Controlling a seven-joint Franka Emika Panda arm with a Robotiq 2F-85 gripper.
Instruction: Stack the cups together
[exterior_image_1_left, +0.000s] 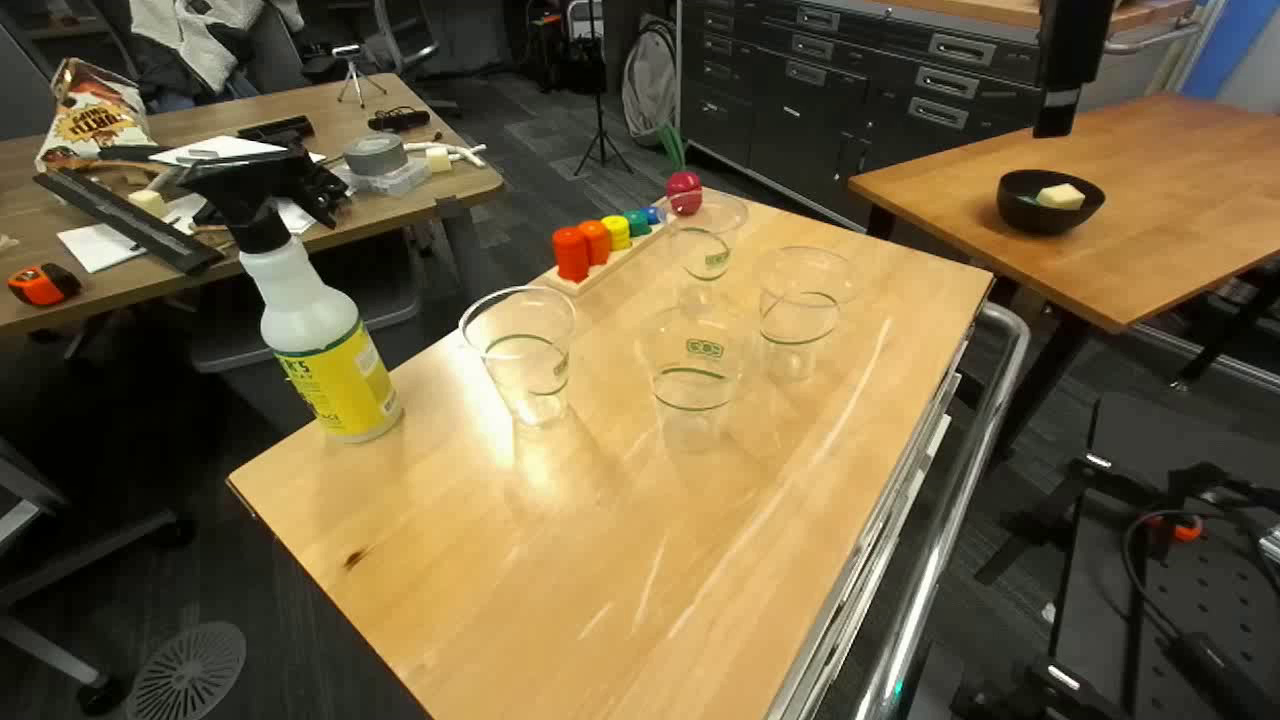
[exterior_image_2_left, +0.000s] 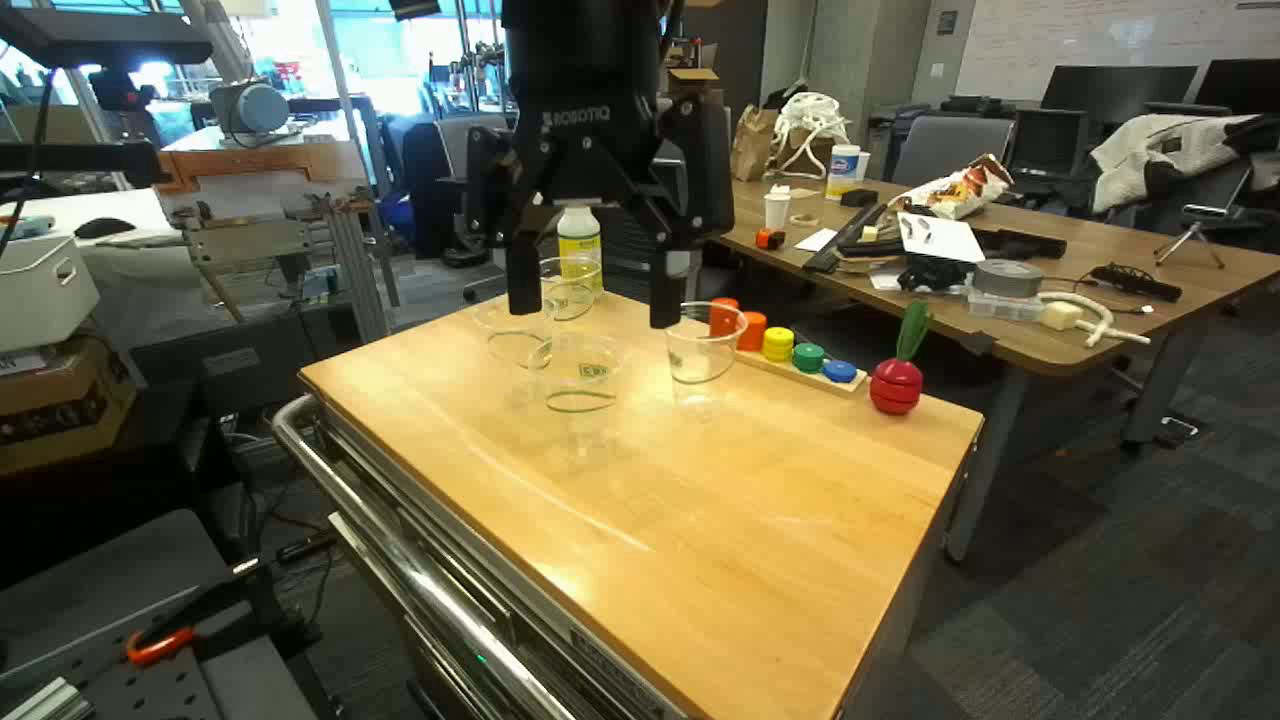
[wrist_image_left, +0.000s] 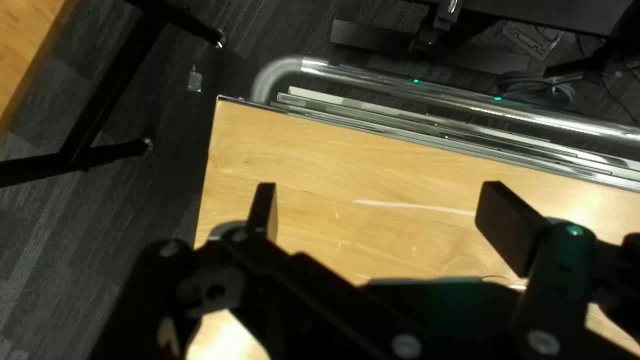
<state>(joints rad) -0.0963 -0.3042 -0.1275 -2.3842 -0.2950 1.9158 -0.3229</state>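
Note:
Several clear plastic cups stand upright and apart on the wooden cart top. In an exterior view they are a cup by the spray bottle (exterior_image_1_left: 520, 345), a middle cup (exterior_image_1_left: 697, 372), a cup toward the rail (exterior_image_1_left: 803, 312) and a cup by the blocks (exterior_image_1_left: 712, 250). In an exterior view, cups (exterior_image_2_left: 705, 350) (exterior_image_2_left: 580, 385) also show below and behind the gripper (exterior_image_2_left: 595, 300). The gripper is open and empty, in the air above the top. In the wrist view, the open gripper (wrist_image_left: 382, 215) has bare wood between its fingers; the cups are mostly hidden behind it.
A yellow-labelled spray bottle (exterior_image_1_left: 340, 385) stands at a cart corner. A row of coloured blocks (exterior_image_1_left: 600, 245) and a red radish toy (exterior_image_1_left: 685, 193) line one edge. A metal rail (exterior_image_1_left: 965, 520) runs along the opposite edge. A black bowl (exterior_image_1_left: 1025, 212) sits on another table.

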